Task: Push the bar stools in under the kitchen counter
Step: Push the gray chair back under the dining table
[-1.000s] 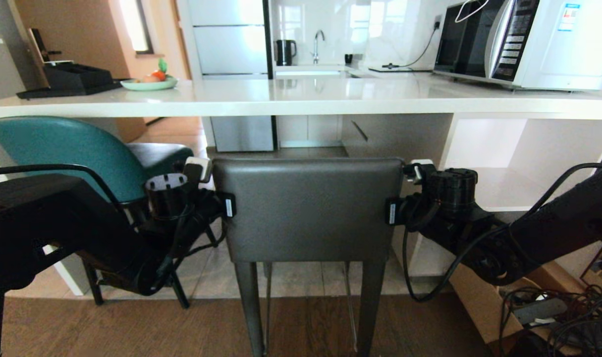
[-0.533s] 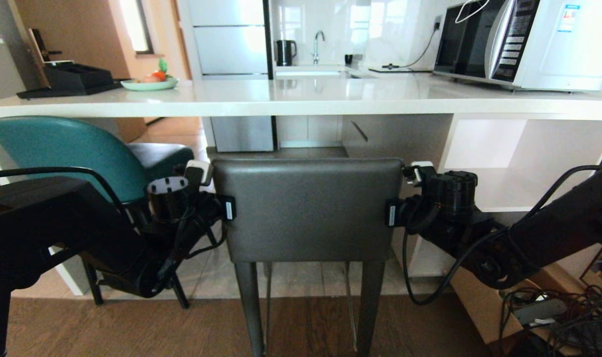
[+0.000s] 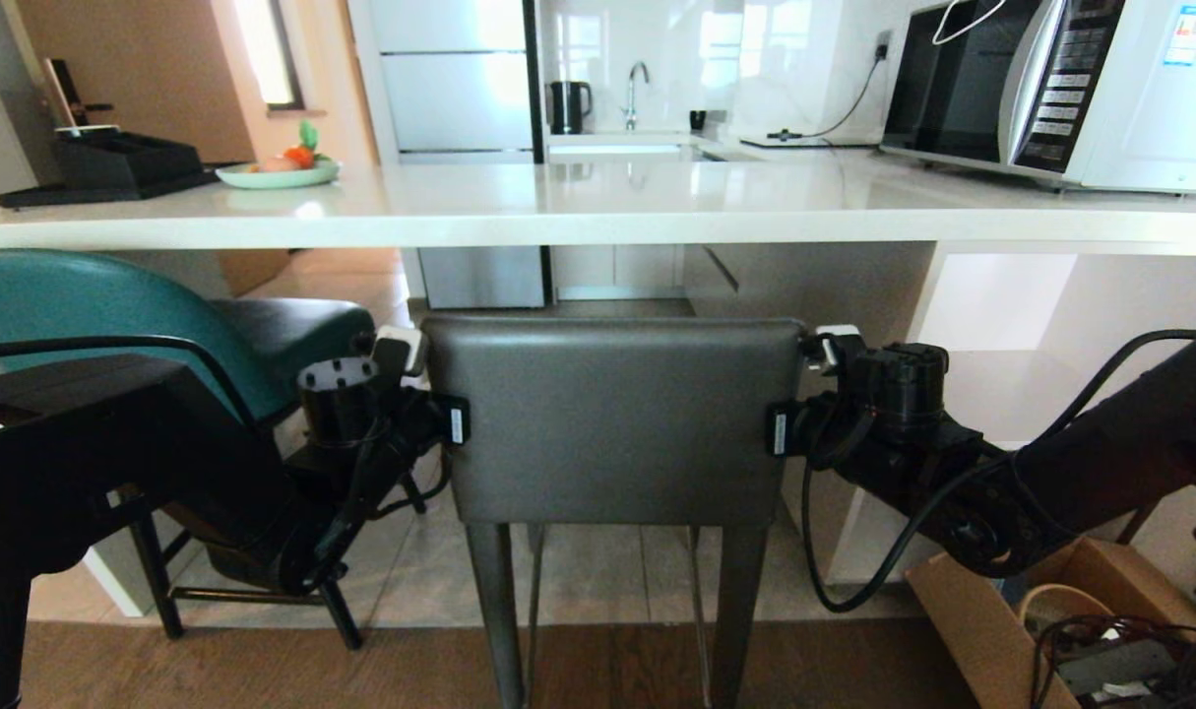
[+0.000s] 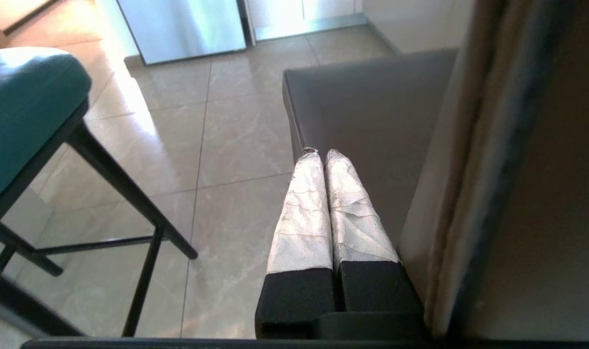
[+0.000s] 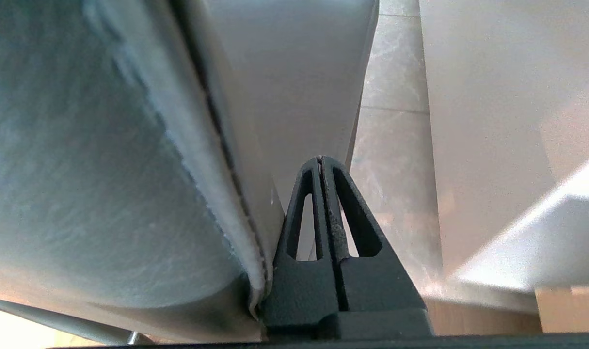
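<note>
A long white stone worktop (image 3: 598, 202) runs across the kitchen, carrying a microwave (image 3: 1060, 89) at the right end and a green plate of fruit (image 3: 277, 173) beside a black tray (image 3: 105, 167) at the left. Behind it stand a kettle (image 3: 566, 105) and a sink tap (image 3: 635, 84).

The grey bar stool (image 3: 612, 423) stands square in front of the worktop, its boxy back just below the slab's edge and its seat reaching in underneath. The teal bar stool (image 3: 95, 315) sits to its left, also partly under the slab, on thin black legs over pale floor tiles.

The left end effector (image 4: 322, 155) lies along the left side of the grey stool's back, its taped fingers (image 4: 304, 213) pressed together and holding nothing. The right end effector (image 5: 320, 160) lies against the opposite side, fingers likewise closed and empty. A cardboard box (image 3: 991, 630) of cables sits on the floor at the right.
</note>
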Robot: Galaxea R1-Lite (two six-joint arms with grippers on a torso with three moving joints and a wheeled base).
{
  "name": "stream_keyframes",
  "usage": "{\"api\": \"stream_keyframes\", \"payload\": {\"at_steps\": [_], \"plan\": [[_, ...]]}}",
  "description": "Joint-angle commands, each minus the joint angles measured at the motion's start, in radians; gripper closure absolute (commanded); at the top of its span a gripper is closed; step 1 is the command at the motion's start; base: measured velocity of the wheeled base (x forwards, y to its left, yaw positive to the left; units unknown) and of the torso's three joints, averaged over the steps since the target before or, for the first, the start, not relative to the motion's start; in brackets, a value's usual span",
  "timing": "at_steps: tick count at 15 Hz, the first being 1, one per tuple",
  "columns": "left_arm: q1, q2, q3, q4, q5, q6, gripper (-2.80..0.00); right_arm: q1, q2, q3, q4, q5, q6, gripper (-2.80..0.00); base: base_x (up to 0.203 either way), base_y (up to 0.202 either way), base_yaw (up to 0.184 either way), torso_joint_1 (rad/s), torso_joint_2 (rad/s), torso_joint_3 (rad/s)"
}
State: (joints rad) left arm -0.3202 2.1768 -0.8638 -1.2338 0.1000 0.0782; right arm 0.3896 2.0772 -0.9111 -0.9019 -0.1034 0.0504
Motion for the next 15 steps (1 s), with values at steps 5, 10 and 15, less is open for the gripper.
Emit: {"api": "stream_keyframes", "payload": {"at_steps": [5,10,15], "plan": [[-0.005,-0.005,0.000,-0.008,0.001,0.002,0.00,0.000,-0.003,0.000,-0.006,-0.001,-0.001,0.00,0.190,0.000,0.002,0.003,0.00,0.003],[-0.007,-0.003,0.000,-0.009,0.001,0.002,0.00,0.000,-0.003,-0.002,-0.006,-0.001,-0.001,0.00,0.189,0.000,0.003,0.003,0.00,0.002],[-0.014,-0.008,0.003,-0.013,0.001,0.002,0.00,0.000,-0.005,0.001,-0.006,-0.002,0.000,0.00,0.173,0.000,0.001,0.004,0.00,0.005]]}}
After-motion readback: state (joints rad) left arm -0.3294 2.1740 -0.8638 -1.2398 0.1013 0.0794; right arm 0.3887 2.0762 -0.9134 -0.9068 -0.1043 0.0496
